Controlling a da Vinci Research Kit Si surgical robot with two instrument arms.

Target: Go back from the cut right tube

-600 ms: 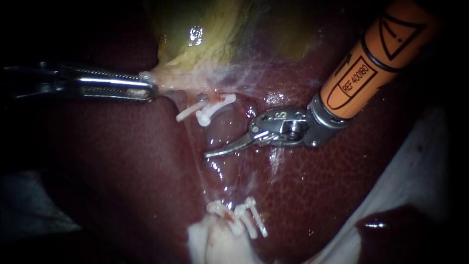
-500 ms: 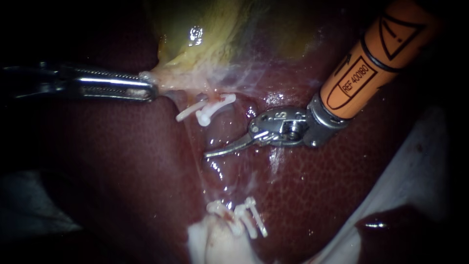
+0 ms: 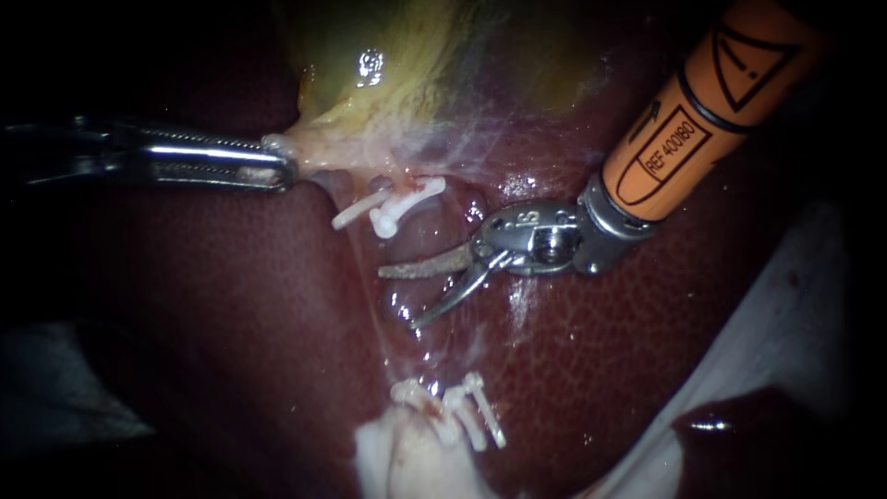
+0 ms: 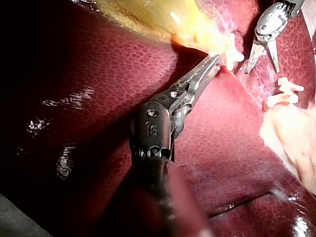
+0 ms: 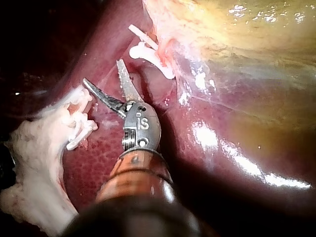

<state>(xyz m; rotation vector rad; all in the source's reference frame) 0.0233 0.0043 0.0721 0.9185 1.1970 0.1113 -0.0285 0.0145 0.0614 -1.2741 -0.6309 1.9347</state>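
Observation:
My right instrument, on an orange shaft, comes in from the upper right. Its two curved blades stand open over the wet liver bed, in the gap between two groups of white clips. The upper clips sit just under the gallbladder. The lower clips sit on a pale stump. In the right wrist view the open blades hold nothing, with clips ahead of them. My left instrument is shut on the pale tissue at the gallbladder's neck, as the left wrist view shows.
Dark red liver surrounds the site. A thin glistening membrane runs between the two clip groups, beside the blades. White gauze lies at the lower right.
My right instrument's blades were shut and now stand open, the lower one swung down. My left instrument has not moved.

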